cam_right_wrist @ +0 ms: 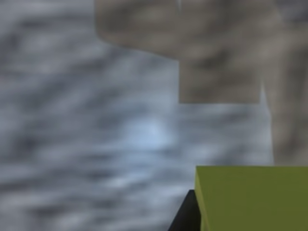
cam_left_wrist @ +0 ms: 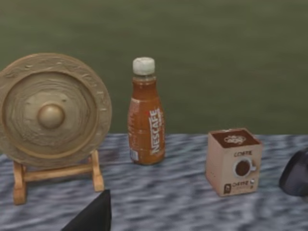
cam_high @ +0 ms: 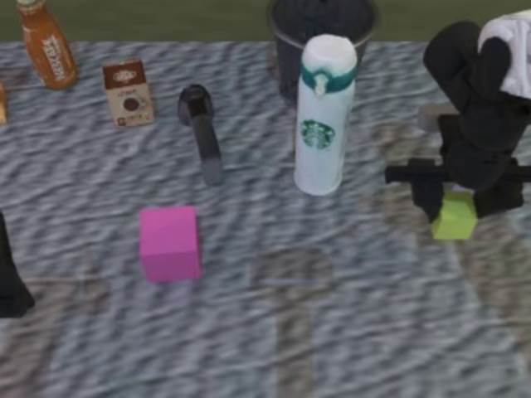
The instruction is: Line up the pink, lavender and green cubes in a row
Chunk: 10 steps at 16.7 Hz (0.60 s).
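Small lime-green matte cube (cam_high: pixel 455 217) sitting under the right gripper (cam_high: pixel 452 199) at the table's right side, fingers apparently closed around it, though lifted or resting on the grey woven tablecloth (cam_high: pixel 332 315) is hard to call. Close-up in the right wrist view, green face (cam_right_wrist: pixel 250 197) right against a dark finger (cam_right_wrist: pixel 185 216), so probably held for carrying toward the row. Large magenta-pink matte cube (cam_high: pixel 170 243) well apart, left of centre, likely the anchor. No lavender cube visible anywhere. Left gripper (cam_high: pixel 10 286) parked at the left edge, can't tell about its fingers. Tall white tumbler (cam_high: pixel 323 116) standing between the two cubes, worth steering around.
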{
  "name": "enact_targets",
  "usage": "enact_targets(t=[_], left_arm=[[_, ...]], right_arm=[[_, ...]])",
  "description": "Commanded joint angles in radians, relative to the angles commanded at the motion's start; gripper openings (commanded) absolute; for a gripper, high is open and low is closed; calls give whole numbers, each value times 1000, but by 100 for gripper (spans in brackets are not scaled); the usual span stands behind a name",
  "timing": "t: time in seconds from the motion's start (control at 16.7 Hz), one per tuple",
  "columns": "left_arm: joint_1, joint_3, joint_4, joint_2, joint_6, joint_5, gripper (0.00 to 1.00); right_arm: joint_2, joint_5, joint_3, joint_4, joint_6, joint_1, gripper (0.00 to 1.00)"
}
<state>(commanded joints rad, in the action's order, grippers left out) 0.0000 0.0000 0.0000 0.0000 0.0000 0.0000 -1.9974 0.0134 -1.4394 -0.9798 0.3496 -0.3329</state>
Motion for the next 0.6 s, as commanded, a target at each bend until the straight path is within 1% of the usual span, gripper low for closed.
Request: enact_targets(t=[0.12,0.24,0.36,0.6], left_arm=[[0,0,0,0,0,0,100],[0,0,0,0,0,0,100],[0,0,0,0,0,0,100],[0,0,0,0,0,0,100]], right_arm=[[-4,0,2,3,2,5,0],[-5,0,-4,-3,16,-11,0],[-8,1,-22,-20,64,-60,0],[-11,5,-68,-65,195,-201,0]])
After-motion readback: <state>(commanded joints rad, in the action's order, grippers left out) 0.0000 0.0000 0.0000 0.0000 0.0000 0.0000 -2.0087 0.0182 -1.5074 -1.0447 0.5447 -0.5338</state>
